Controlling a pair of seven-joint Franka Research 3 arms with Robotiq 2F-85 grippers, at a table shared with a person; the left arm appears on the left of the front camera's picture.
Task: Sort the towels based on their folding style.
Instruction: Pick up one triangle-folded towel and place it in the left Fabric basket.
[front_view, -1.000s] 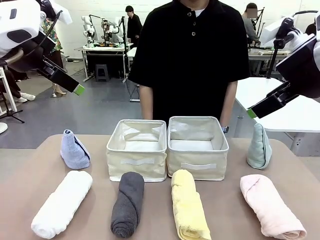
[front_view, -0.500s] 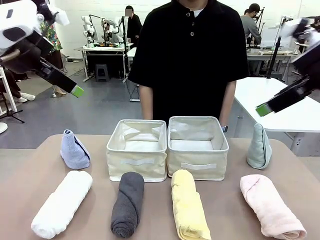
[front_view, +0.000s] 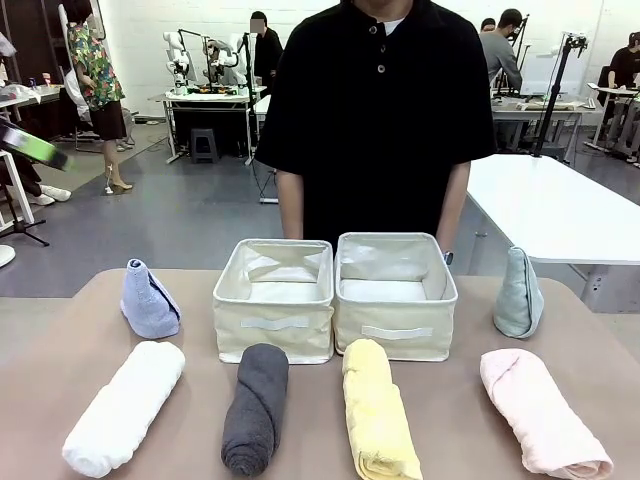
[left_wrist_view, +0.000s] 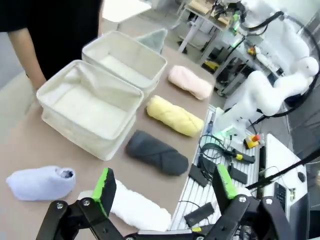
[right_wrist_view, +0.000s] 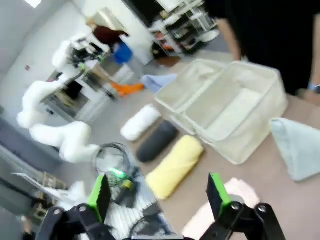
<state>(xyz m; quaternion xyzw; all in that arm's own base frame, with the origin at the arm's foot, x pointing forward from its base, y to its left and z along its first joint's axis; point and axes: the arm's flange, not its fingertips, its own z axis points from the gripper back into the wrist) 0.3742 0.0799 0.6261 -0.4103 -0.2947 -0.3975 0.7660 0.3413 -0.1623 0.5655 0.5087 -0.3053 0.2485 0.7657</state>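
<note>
Six small terry towels sit on the brown bench (front_view: 455, 400), none of them in the two cream fabric bins. The left bin (front_view: 272, 335) and right bin (front_view: 395, 342) stand touching at the middle of the far edge, before a person in a black shirt (front_view: 380, 120). Along the near edge lie four cylinders, left to right: the white rolled towel (front_view: 123, 407), the dark grey rolled towel (front_view: 255, 407), the yellow rolled towel (front_view: 378, 410) and the pink rolled towel (front_view: 543, 412). The lavender-blue cone towel (front_view: 149, 300) stands upright towards the far left corner. The pale mint-green cone towel (front_view: 519, 293) stands upright towards the far right corner.

All should be light, soft and squashy, with nothing to break, and the terry loops should give the pads good bite. A roll is best pinched across its middle, trapping the outer flap so it cannot unwind; taken by an end it would likely sag. A cone is probably best taken by its flanks about halfway up, gently, lest the fold collapse.

The left hand (left_wrist_view: 165, 184) hangs high off the bench's left end, fingers spread wide and empty. The right hand (right_wrist_view: 158, 195) hangs off the right end, likewise spread, holding nothing.
</note>
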